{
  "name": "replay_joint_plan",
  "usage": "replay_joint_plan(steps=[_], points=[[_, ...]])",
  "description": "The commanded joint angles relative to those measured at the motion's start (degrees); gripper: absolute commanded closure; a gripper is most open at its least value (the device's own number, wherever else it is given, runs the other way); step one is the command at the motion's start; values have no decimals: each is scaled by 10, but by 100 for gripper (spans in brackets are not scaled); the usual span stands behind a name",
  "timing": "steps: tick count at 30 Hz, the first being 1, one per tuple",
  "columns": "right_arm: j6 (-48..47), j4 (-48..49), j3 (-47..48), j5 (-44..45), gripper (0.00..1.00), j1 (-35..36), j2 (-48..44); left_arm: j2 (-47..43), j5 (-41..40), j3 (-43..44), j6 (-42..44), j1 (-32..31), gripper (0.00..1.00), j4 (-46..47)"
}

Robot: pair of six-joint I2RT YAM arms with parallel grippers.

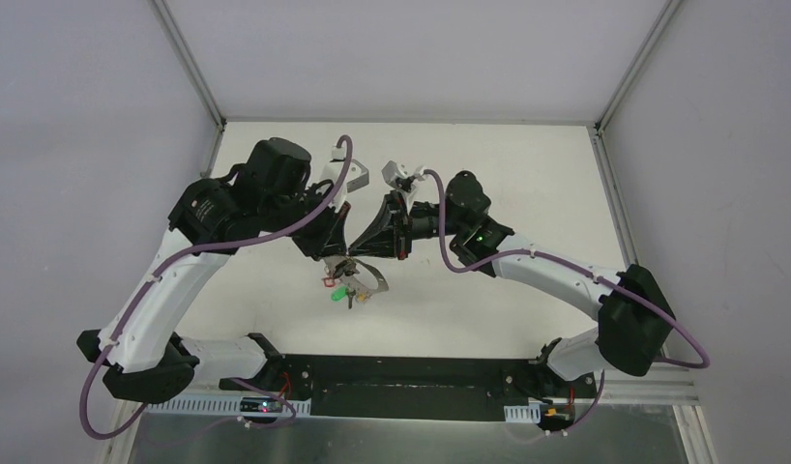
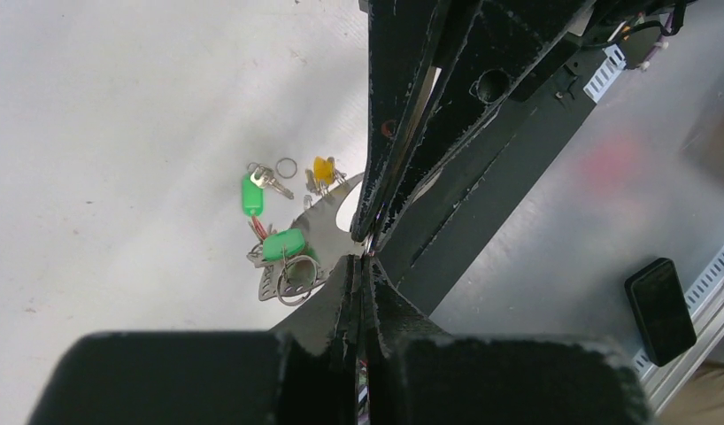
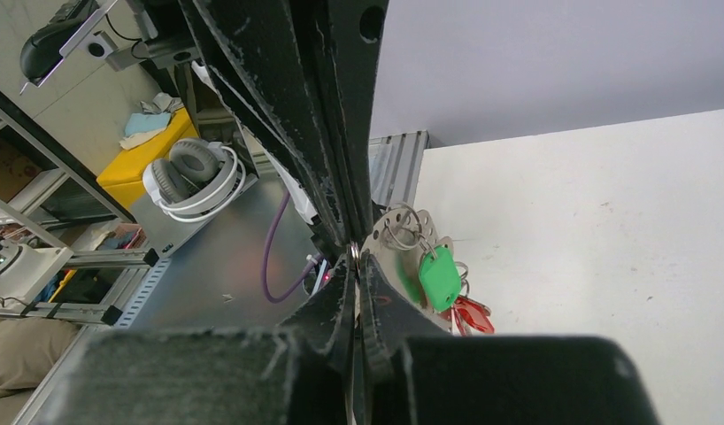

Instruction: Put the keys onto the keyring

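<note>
Holding keyring [image 2: 327, 217] aloft: left tool [image 2: 359, 266] clamped on its rim, right tool [image 3: 354, 261] shut tip-to-tip there, grip unconfirmed. I would part ring slowly, no twist; green key [image 2: 252, 197] hangs from keyring.

Grippers: two, the left gripper [image 2: 360, 266] and the right gripper [image 3: 354, 261]. Green: two, a green cap [image 2: 252, 196] and a second green cap [image 2: 283, 243]. One yellow cap [image 2: 323, 168]. The red caps [image 3: 469, 316] are bunched, count unclear. One small loose ring [image 2: 286, 166]. One pair of headphones [image 3: 195, 177]. One black handset [image 2: 659, 310].
</note>
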Motion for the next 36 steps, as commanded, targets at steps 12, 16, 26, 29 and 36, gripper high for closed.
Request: replay_joint_plan(steps=[12, 16, 26, 29, 36], points=[[3, 40, 7, -5, 100, 3, -32, -227, 7, -186, 13, -1, 54, 247], [2, 40, -1, -3, 100, 3, -40, -317, 29, -284, -7, -1, 50, 340], [4, 84, -15, -31, 100, 3, -47, -469, 58, -504, -27, -2, 51, 556], [4, 97, -18, -41, 100, 3, -47, -482, 56, -525, -23, -2, 52, 568], [7, 113, -22, -59, 100, 3, -45, -467, 66, -535, -29, -2, 54, 602]])
